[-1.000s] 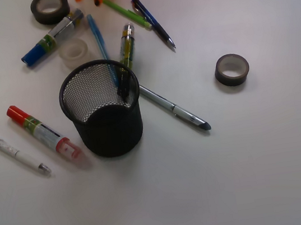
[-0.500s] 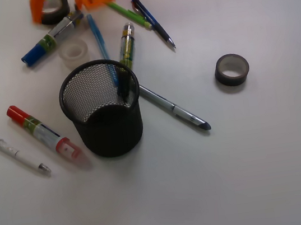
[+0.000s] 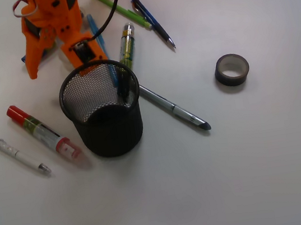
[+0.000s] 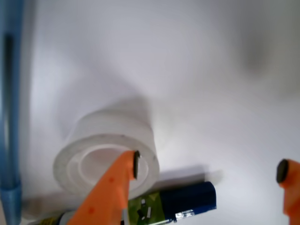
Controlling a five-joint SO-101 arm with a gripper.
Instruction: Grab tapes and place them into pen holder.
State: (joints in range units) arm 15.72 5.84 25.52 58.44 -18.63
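Overhead, the orange gripper (image 4: 206, 168) gaped wide above the whitish tape (image 4: 105, 157); one fingertip (image 4: 136, 164) overlapped its rim; a blue-capped marker (image 4: 183, 201) lay beside it on the bench (image 4: 197, 70).

One pen holder (image 3: 109, 131) stands on the table, and directions here run from it.

Two tapes show. One dark roll (image 3: 232, 70) lies at 3 o'clock, and one whitish roll (image 4: 105, 161) appears only in the wrist view.

Five pens show:
- one white pen (image 3: 12, 151) at 9 o'clock
- one silver pen (image 3: 172, 109) at 3 o'clock
- one dark blue pen (image 3: 152, 21) at 1 o'clock
- one green pen (image 3: 119, 9) at 12 o'clock
- one light blue pen (image 4: 9, 117) at the wrist view's left edge

Three thicker markers show:
- one red-capped marker (image 3: 43, 133) at 9 o'clock
- one olive-barrelled marker (image 3: 126, 45) at 12 o'clock
- one blue-ended marker (image 4: 187, 201) touching the whitish roll
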